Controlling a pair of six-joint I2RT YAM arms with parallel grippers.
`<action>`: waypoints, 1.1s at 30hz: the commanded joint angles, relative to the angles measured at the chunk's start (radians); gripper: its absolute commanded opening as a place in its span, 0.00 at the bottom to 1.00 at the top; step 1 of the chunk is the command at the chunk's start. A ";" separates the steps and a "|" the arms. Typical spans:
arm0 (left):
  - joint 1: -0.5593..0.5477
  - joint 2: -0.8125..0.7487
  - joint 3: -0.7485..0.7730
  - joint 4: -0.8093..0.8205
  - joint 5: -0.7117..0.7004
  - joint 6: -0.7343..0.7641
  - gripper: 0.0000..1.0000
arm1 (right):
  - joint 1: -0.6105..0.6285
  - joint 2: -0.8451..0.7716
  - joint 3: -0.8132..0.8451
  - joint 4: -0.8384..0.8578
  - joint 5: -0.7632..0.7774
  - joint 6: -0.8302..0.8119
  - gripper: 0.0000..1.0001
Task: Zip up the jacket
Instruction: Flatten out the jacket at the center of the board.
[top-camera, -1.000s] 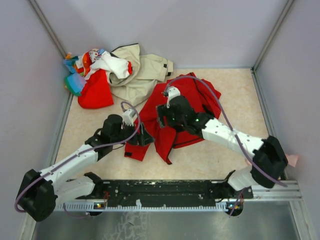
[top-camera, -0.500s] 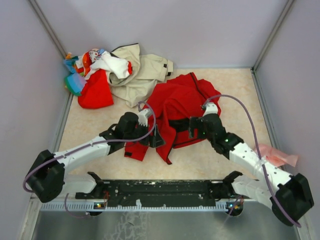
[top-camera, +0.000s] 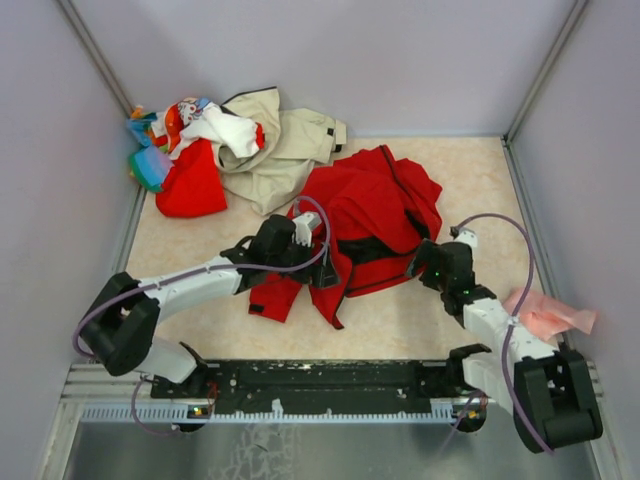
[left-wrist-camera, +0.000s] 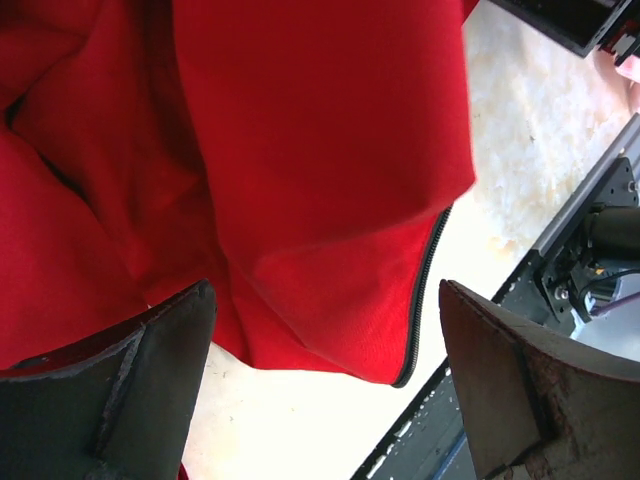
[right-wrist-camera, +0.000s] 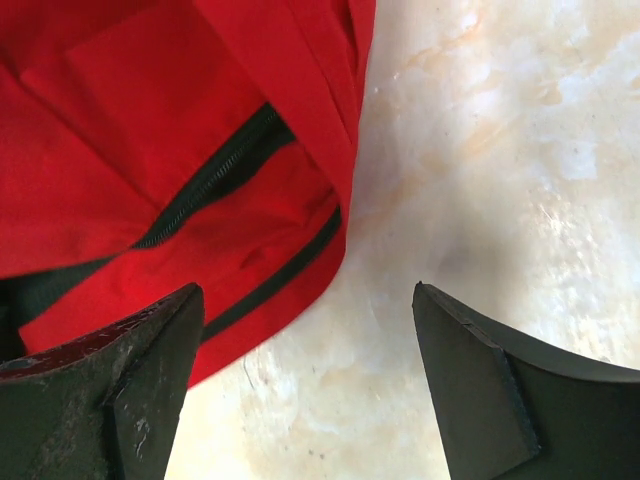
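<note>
Hovering over the lower left hem of the jacket (top-camera: 370, 200), the left gripper (top-camera: 322, 274) has its fingers spread as wide as they go and nothing pinched between them. From its wrist, red cloth (left-wrist-camera: 300, 150) fills the gap between the fingers (left-wrist-camera: 160, 350), with the black zipper (left-wrist-camera: 425, 290) running down the hem edge; whether the pads touch the fabric, I cannot tell.

Over to the right gripper (top-camera: 420, 262): spread wide too, and holding nothing. It sits at the jacket's right edge, one finger (right-wrist-camera: 120, 380) over the red hem (right-wrist-camera: 120, 130), the other over bare table (right-wrist-camera: 500, 150). A slanted zip (right-wrist-camera: 215, 180) crosses the cloth there.

The jacket lies crumpled and unzipped in the middle of the table (top-camera: 470, 180), between the two grippers. Behind it, a beige jacket (top-camera: 290, 140) and a heap of clothes (top-camera: 185, 150) fill the far left corner. A pink cloth (top-camera: 548, 314) lies near the right arm.
</note>
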 joint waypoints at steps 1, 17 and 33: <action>-0.008 0.039 0.046 0.002 0.009 0.030 0.96 | -0.031 0.084 0.002 0.248 -0.059 0.027 0.84; -0.008 0.178 0.137 0.019 -0.081 0.034 0.93 | -0.030 0.355 0.041 0.483 -0.152 0.038 0.68; 0.019 0.115 0.233 0.021 -0.195 0.055 0.00 | -0.030 0.129 0.380 0.009 -0.096 -0.146 0.00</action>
